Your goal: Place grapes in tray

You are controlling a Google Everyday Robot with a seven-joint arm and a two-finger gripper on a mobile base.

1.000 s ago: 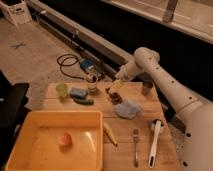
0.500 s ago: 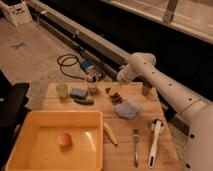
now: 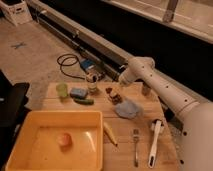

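Note:
The grapes (image 3: 109, 92) are a small dark reddish bunch lying on the wooden table (image 3: 150, 115), right of its middle at the back. My gripper (image 3: 115, 95) hangs from the white arm that reaches in from the right. It is a little above the grapes, not yet touching them. The yellow tray (image 3: 30, 125) stands at the table's front left, well apart from the gripper. A pale orange fruit (image 3: 63, 139) lies inside it.
On the table are a green cup (image 3: 61, 90), a blue sponge (image 3: 78, 93), a green cucumber-like vegetable (image 3: 84, 101), a can (image 3: 92, 82), a blue cloth (image 3: 127, 108), a brown cup (image 3: 145, 90), a fork (image 3: 135, 145), a white brush (image 3: 155, 140) and a yellowish piece (image 3: 109, 132) beside the tray.
The arm's elbow has shifted left and lowered, and the gripper has come down towards the grapes. The objects on the table have not moved.

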